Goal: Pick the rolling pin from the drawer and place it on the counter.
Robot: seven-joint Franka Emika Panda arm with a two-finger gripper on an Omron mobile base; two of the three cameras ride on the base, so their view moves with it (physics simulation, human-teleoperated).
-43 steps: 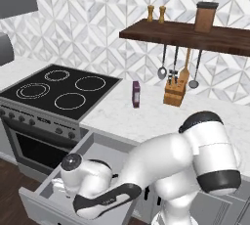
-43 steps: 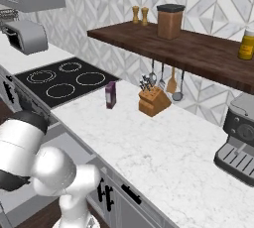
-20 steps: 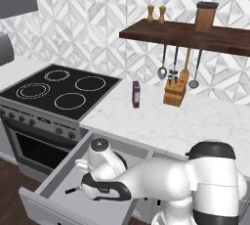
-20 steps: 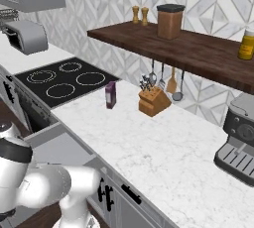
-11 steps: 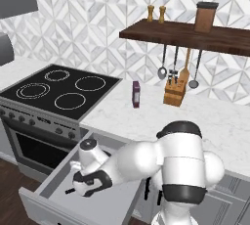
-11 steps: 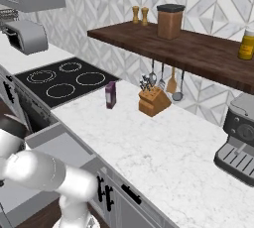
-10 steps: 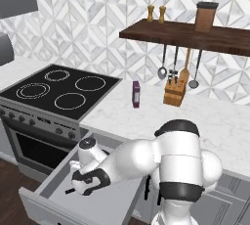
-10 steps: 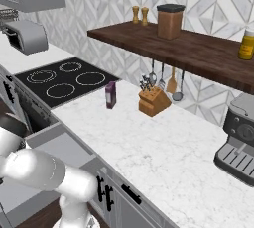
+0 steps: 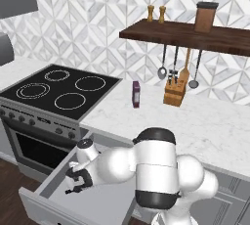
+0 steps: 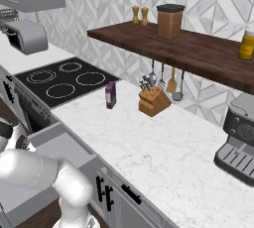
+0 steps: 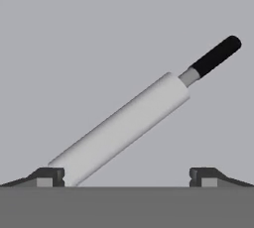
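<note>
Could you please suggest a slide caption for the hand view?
Open fingers poised over the rolling pin, which lies diagonally on the grey drawer floor.

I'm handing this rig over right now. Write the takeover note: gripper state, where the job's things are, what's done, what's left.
Gripper: open, down inside the drawer, holding nothing.
Rolling pin: lies flat on the drawer floor, diagonal in the hand view, one dark handle visible at the far end. Its near end sits by one fingertip; the body is not centred between the tips.
Drawer: pulled open below the counter, beside the oven.
Done: drawer open, gripper lowered over the pin.
Left: centre on the pin, close, lift it out, set it on the counter.
</note>
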